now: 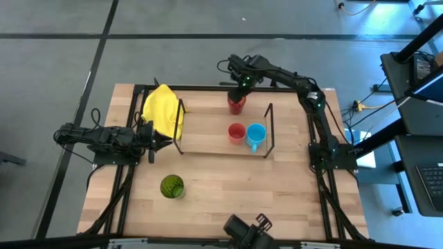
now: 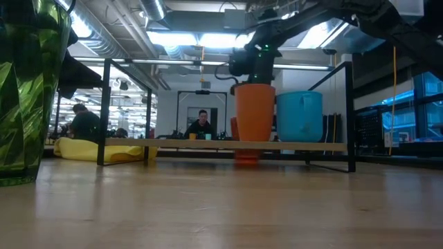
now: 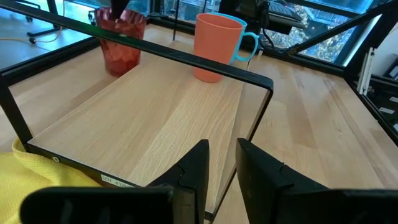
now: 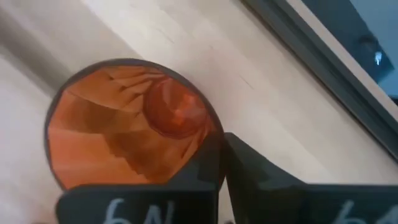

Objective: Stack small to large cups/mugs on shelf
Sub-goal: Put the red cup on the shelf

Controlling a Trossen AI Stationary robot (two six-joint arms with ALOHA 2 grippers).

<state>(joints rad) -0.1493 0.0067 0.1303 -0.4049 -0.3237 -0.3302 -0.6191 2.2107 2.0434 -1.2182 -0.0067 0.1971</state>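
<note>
Green tumbler (image 2: 28,90) cut off in low view

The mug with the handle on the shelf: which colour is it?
Light blue. The mug shows best in the high view, beside the short red cup.

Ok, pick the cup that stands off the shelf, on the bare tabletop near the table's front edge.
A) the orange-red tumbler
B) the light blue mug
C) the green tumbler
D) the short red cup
C: in the high view the green tumbler stands alone on the tabletop, clear of the shelf, where two of the other cups sit.
</note>
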